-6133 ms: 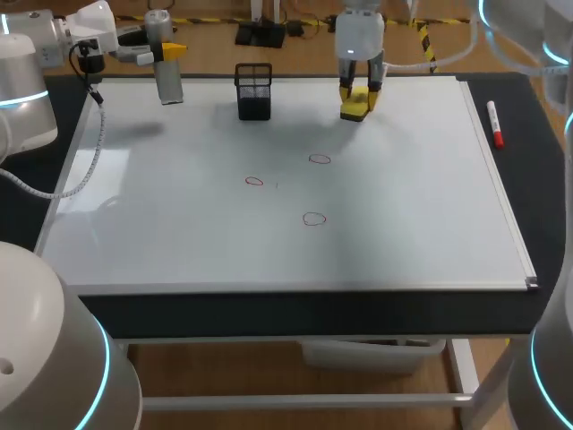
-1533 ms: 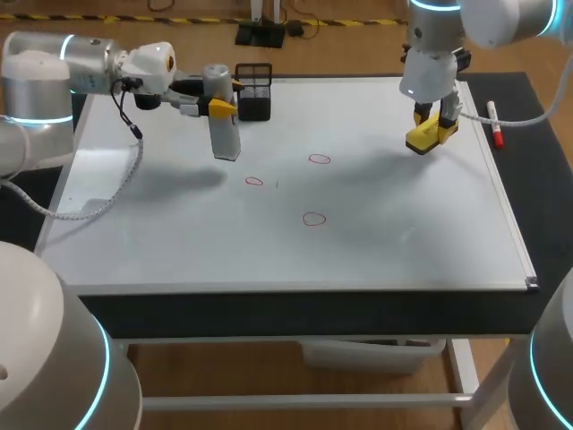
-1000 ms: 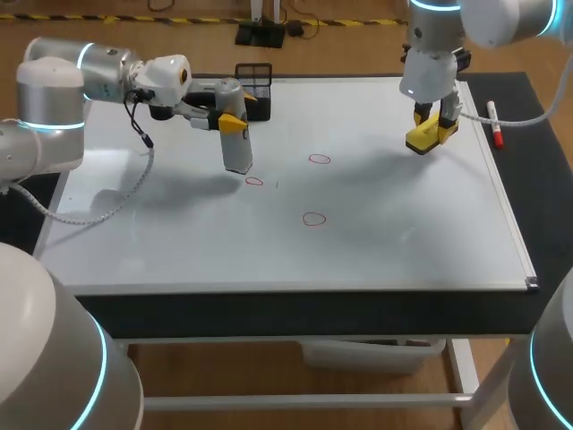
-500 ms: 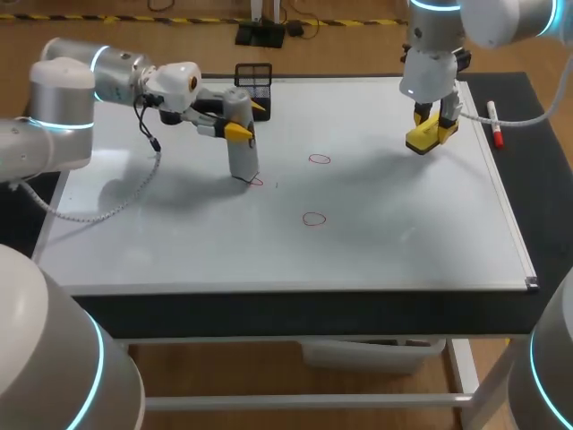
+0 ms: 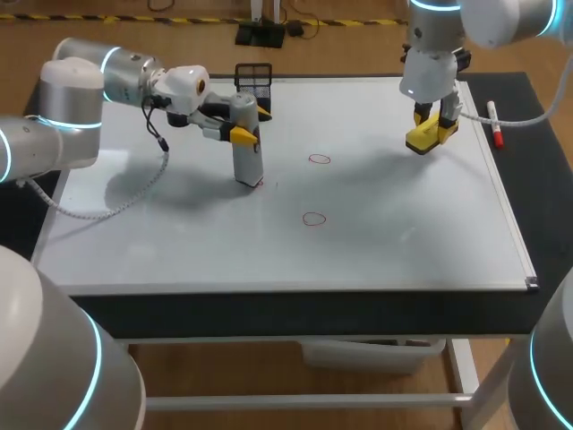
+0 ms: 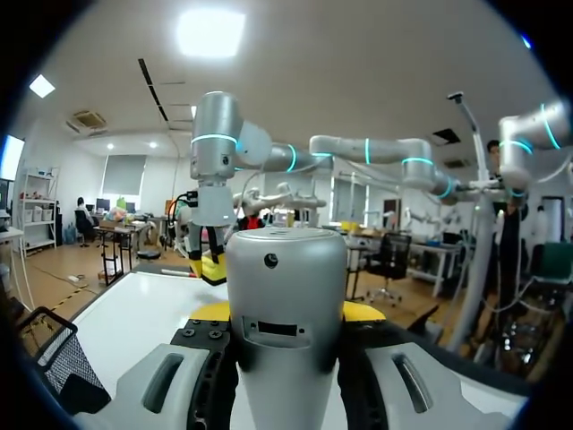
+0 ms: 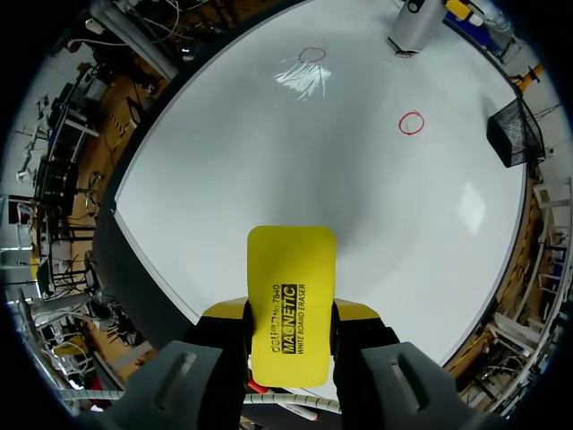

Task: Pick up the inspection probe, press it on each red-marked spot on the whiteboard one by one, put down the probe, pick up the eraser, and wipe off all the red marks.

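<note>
The grey inspection probe [image 5: 246, 154] stands upright with its tip on the leftmost red mark [image 5: 258, 183] of the whiteboard [image 5: 179, 233]. My left gripper [image 5: 240, 133] is shut on the probe [image 6: 286, 296], which fills the gap between its fingers. Two more red circles [image 5: 320, 159] [image 5: 313, 219] lie to the right. My right gripper [image 5: 431, 119] hovers over the board's far right, shut on the yellow eraser [image 5: 426, 136]. In the right wrist view the eraser [image 7: 291, 296] sticks out ahead of the right gripper [image 7: 291, 318], with two red marks [image 7: 312, 54] [image 7: 411, 123] and the probe [image 7: 414, 25] beyond.
A black mesh holder [image 5: 253, 79] stands at the board's far edge, just behind the left gripper. A red marker [image 5: 493, 124] lies on the dark strip right of the board. The whiteboard's raised frame [image 5: 501, 206] runs along the right side.
My left arm carried the probe rightward and down, and its tip now rests on the leftmost red mark. The right arm carried the eraser rightward and nearer, then kept still.
</note>
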`<state>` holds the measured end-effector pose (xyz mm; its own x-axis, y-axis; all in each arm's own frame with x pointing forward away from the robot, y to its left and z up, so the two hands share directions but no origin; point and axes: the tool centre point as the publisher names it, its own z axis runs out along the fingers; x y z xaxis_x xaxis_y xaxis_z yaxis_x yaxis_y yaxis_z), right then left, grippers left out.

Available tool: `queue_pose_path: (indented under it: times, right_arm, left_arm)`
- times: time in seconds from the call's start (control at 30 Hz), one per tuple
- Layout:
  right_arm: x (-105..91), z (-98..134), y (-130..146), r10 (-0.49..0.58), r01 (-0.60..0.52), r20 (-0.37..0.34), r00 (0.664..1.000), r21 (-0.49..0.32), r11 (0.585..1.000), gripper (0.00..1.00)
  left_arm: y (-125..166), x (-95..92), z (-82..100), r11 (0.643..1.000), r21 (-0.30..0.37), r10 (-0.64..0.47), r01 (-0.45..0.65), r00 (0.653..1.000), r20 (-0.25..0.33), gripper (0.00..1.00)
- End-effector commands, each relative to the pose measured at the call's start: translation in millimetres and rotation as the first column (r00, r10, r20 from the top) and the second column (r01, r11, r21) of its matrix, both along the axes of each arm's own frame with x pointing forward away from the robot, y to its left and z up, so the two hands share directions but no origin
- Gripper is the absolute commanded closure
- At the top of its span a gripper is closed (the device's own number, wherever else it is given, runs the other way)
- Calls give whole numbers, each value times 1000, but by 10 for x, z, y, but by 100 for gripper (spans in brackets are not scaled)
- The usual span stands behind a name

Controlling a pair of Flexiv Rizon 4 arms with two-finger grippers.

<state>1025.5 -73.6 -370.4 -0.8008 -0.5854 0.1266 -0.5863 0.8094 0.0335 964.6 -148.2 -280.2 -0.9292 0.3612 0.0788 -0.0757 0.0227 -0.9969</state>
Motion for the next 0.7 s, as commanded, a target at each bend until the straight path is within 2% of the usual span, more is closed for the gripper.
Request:
queue_pose_path:
  times: [0.03, 0.7]
  right_arm:
    - [11, 14, -4, 2, -2, -3, 1000, -4, 1000, 100]
    - [11, 14, -4, 2, -2, -3, 1000, -4, 1000, 100]
  left_arm:
    - [-10, 42, -24, 1000, -5, -11, 11, 1000, -7, 100]
    - [-21, 20, -95, 1000, -9, -15, 15, 1000, -20, 100]
